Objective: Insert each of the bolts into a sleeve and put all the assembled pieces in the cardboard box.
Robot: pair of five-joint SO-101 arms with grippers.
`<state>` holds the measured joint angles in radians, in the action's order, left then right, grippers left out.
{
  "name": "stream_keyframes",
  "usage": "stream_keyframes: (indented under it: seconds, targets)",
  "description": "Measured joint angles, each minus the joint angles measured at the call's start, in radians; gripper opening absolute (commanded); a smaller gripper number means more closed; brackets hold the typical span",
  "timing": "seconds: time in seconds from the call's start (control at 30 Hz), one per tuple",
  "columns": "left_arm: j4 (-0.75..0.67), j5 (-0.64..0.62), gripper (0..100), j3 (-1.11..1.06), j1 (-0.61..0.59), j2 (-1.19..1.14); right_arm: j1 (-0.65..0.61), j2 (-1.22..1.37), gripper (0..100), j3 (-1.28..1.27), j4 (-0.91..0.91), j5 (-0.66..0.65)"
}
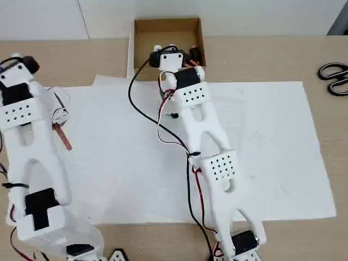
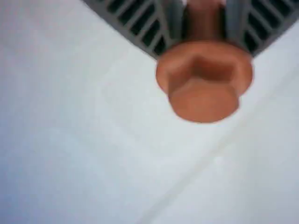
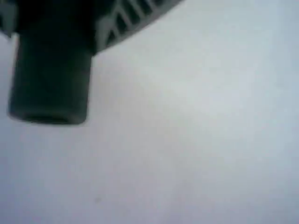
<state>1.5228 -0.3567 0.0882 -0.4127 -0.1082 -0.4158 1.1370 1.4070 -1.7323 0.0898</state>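
From above, your left gripper [image 1: 56, 124] pinches a bolt [image 1: 64, 138], which juts from it over the paper [image 1: 261, 136]; the box [image 1: 166, 20] sits well apart from it. Left wrist: the bolt [image 2: 203, 81] shows head-first just past the gripper's tip. Right wrist: your right gripper [image 3: 51, 16] pinches a dark sleeve [image 3: 49, 74] above the paper.

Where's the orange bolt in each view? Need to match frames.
High view: orange bolt hangs from the left claw, left side, over the white paper sheet.
Left wrist view: orange bolt close up, head toward camera, shank in the claw.
Right wrist view: dark sleeve here instead.
Shared landmark: the white paper sheet.
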Motion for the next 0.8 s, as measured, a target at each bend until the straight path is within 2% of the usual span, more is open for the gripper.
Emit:
stream_keyframes:
  seconds: [0.13, 0.33, 0.6, 0.8]
  targets:
    - [0.0, 0.0, 0, 0.0, 0.0, 0.0, -0.009, 0.0, 9.7, -0.002, 0.0, 0.0]
    - [0.0, 0.0, 0, 0.0, 0.0, 0.0, -0.034, 0.0, 10.0, -0.002, 0.0, 0.0]
    - [0.0, 0.0, 0, 0.0, 0.0, 0.0, -0.034, 0.0, 9.1, -0.005, 0.0, 0.0]
    - [0.0, 0.0, 0, 0.0, 0.0, 0.0, -0.035, -0.018, 3.2, -0.107, 0.0, 0.0]
